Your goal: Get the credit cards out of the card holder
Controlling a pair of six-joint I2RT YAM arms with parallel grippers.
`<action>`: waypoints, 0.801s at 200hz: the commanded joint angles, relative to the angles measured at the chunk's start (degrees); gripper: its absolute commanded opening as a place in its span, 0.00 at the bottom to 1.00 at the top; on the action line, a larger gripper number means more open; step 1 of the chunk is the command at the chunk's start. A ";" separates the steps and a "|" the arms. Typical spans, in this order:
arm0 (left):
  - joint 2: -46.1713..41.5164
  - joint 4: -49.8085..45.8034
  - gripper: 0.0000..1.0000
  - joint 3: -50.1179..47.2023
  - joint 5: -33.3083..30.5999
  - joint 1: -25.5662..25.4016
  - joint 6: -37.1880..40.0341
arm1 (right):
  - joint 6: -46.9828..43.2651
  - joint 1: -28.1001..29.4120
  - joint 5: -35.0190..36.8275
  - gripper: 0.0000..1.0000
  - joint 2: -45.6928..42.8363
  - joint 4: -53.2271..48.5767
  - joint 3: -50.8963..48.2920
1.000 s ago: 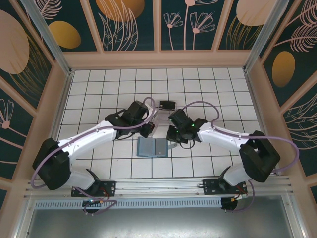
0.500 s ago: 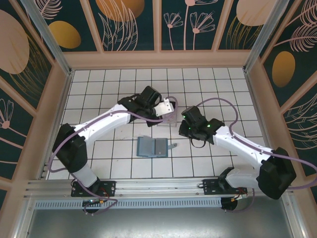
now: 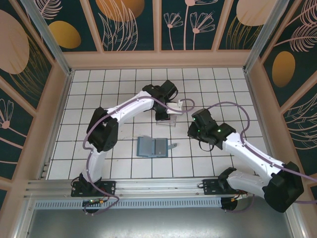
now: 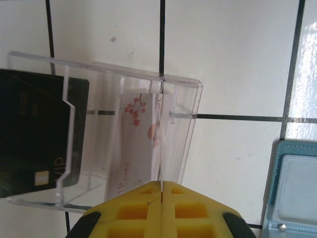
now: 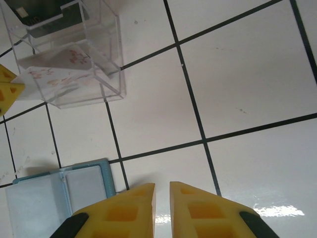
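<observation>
The card holder (image 3: 152,147) lies open on the tiles, teal-blue with a small grey strap tab; its corner is visible in the left wrist view (image 4: 296,191) and the right wrist view (image 5: 54,198). My left gripper (image 3: 167,112) is shut on the edge of a white credit card with pink blossoms (image 4: 134,148), which reaches down into the clear plastic tray (image 4: 195,106). The same card (image 5: 59,74) leans inside the tray. A black credit card (image 4: 34,139) leans in the tray's other section. My right gripper (image 5: 162,208) hovers over bare tile right of the holder, fingers slightly apart, holding nothing.
The clear tray (image 3: 166,119) stands one tile behind the card holder, mid-table. Wooden walls ring the tiled floor. Both arms' cables loop above the middle. Bare tiles lie to the right and back.
My left gripper carried the white card from above the card holder back into the clear tray. My right gripper pulled away from the holder to the right.
</observation>
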 commanded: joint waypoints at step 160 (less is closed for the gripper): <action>7.33 -9.72 0.00 14.83 -4.75 0.45 6.78 | 0.00 -2.90 0.59 0.16 -3.11 -1.01 -2.58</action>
